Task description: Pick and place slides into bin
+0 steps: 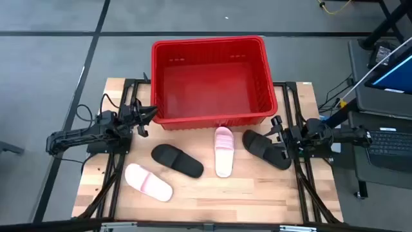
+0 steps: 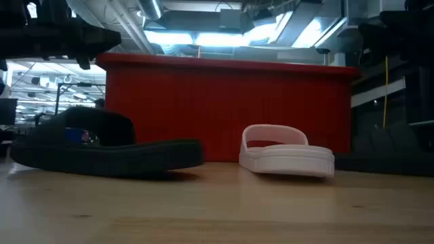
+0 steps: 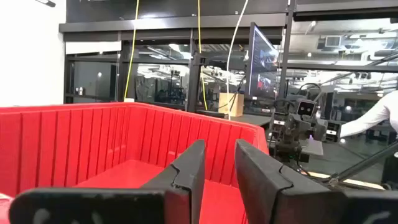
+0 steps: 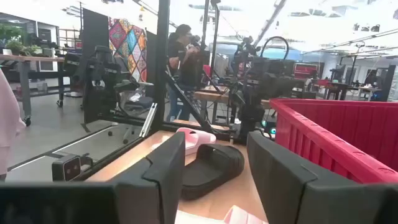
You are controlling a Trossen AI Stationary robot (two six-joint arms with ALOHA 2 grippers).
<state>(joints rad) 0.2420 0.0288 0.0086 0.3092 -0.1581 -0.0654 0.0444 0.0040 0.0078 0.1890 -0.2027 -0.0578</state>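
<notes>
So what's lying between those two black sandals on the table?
In the overhead view, one pink sandal lies between the left black sandal and the right black sandal, pointing toward the red basket.

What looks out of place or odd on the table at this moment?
Nothing looks damaged or spilled. The four slides lie scattered at different angles on the table in front of the bin, which holds none: two pink and two black. All sit sole down.

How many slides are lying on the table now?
4: a pink slide front left, a black slide beside it, a pink slide centre, a black slide right. The bin looks empty.
</notes>
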